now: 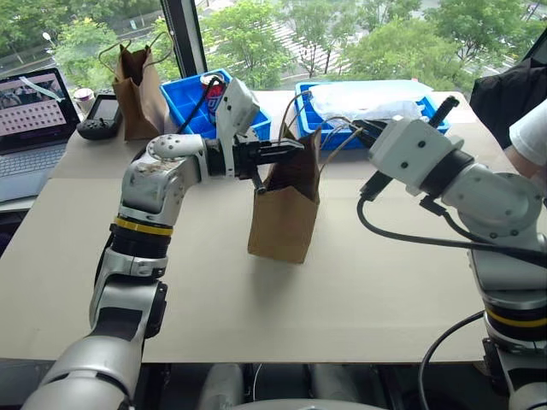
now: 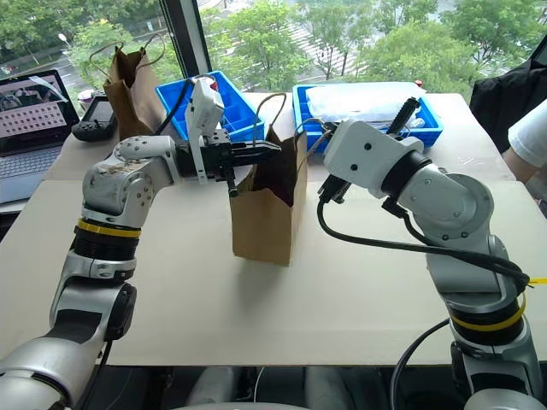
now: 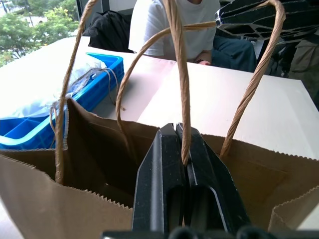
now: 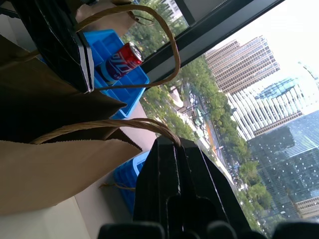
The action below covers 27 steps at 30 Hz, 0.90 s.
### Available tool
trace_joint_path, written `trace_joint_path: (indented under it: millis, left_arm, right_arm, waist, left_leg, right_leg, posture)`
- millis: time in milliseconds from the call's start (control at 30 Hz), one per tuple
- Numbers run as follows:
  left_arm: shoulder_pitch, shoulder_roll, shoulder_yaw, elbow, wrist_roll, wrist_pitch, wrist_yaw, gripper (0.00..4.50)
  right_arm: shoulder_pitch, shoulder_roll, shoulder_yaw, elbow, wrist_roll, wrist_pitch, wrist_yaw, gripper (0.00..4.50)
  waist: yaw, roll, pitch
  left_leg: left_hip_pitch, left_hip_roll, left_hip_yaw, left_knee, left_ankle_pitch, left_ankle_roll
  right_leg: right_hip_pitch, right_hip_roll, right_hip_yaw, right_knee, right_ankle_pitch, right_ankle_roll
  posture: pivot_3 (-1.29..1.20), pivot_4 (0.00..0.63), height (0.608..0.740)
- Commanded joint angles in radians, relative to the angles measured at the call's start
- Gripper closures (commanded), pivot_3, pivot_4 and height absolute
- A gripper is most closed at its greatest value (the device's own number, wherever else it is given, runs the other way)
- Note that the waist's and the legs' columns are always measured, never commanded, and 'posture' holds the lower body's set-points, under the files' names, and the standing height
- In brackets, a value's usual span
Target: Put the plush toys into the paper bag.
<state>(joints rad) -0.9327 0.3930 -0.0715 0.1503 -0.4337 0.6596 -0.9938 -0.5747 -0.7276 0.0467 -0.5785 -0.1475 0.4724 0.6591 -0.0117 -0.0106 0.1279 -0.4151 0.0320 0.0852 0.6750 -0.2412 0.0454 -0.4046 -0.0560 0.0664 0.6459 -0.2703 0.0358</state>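
Standing upright mid-table, the paper bag [image 1: 284, 218] was held between both arms: one cord handle [image 3: 184, 99] was pinched by the left gripper [image 3: 183, 164], the other [image 4: 109, 124] by the right gripper [image 4: 172, 149]; no toys were seen

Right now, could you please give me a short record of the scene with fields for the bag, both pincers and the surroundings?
bag: paper bag stands upright on the table, mouth open
left pincer: left pincer shut on a cord handle of the bag
right pincer: right pincer shut on the other cord handle
plush toys: not seen
behind the bag: two blue bins, a soda can in one
far left: darker paper bag, laptop
right edge: a person's sleeve
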Motion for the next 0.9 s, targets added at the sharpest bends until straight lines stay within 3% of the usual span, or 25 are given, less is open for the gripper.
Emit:
trace_joint_path:
  millis: [33,300,400,733,900]
  left_arm:
    - [0.003,0.024,-0.001,-0.062,-0.004,-0.005,-0.01,4.5]
    - [0.019,0.075,-0.016,-0.043,0.011,0.007,-0.027,4.5]
    - [0.006,0.091,0.018,-0.023,-0.028,0.075,-0.028,3.73]
    - [-0.031,0.249,0.167,0.038,-0.155,0.141,-0.166,0.01]
    - [0.037,0.328,0.245,-0.003,-0.274,0.215,-0.273,0.01]
  right_arm:
    - [-0.018,0.008,0.008,-0.06,0.015,0.045,0.011,4.44]
    - [0.048,0.091,0.069,-0.12,0.067,0.17,0.016,4.44]
    - [0.052,0.101,0.023,-0.123,0.108,0.195,0.016,3.67]
    - [0.082,0.0,-0.254,-0.133,0.384,0.304,0.152,0.24]
    - [0.132,-0.068,-0.336,-0.178,0.612,0.479,0.242,0.24]
  waist:
    - [0.0,0.0,0.0]
    - [0.0,0.0,0.0]
    - [0.003,0.0,0.0]
    - [0.0,0.0,0.0]
    - [-0.001,0.0,0.0]
  left_leg:
    - [0.0,0.0,0.0,0.0,0.0,0.0]
    - [0.0,0.0,0.0,0.0,0.0,0.0]
    - [0.0,0.0,0.0,0.001,0.0,0.0]
    - [0.0,0.0,0.0,-0.001,0.0,0.0]
    - [0.0,0.001,0.0,-0.002,0.0,0.0]
  right_leg:
    - [0.0,0.0,0.0,0.0,0.0,0.0]
    - [0.0,-0.001,0.0,0.0,0.0,0.0]
    - [0.001,-0.001,0.0,0.0,0.0,0.0]
    - [0.0,0.0,-0.001,-0.001,0.0,0.0]
    - [0.0,0.0,-0.001,0.0,0.0,0.0]
  posture:
    - [0.0,0.15,0.724]
    - [0.0,0.15,0.724]
    - [0.0,0.15,0.724]
    - [0.0,0.15,0.724]
    - [0.0,0.15,0.724]
